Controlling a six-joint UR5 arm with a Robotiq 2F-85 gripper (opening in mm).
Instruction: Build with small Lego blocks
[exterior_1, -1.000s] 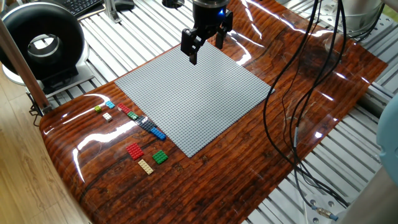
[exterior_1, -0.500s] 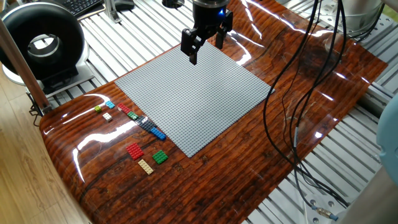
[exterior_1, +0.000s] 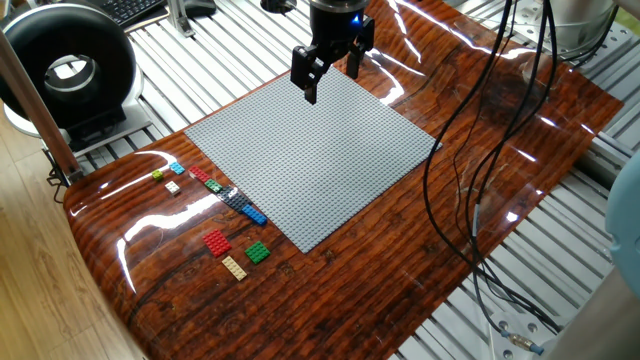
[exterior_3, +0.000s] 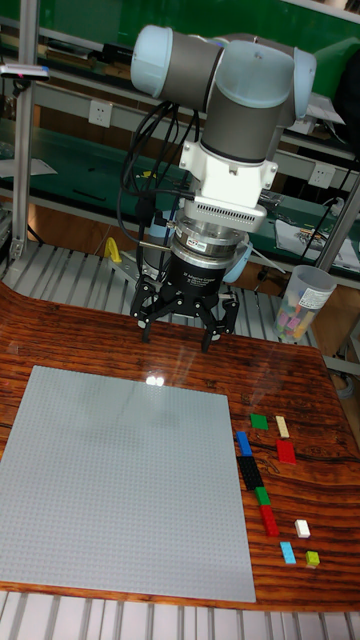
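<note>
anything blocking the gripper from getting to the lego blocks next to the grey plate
Nothing visible. The open gripper hovers over one edge of the grey baseplate. The small Lego blocks lie on the wood along an adjacent edge, with only the flat plate between them.

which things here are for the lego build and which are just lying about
For the job:
small Lego blocks beside the grey baseplate
the baseplate, likely the building base
the open, empty gripper near its far edge

Lying about:
black round device
keyboard
hanging cables
clear cup
</note>
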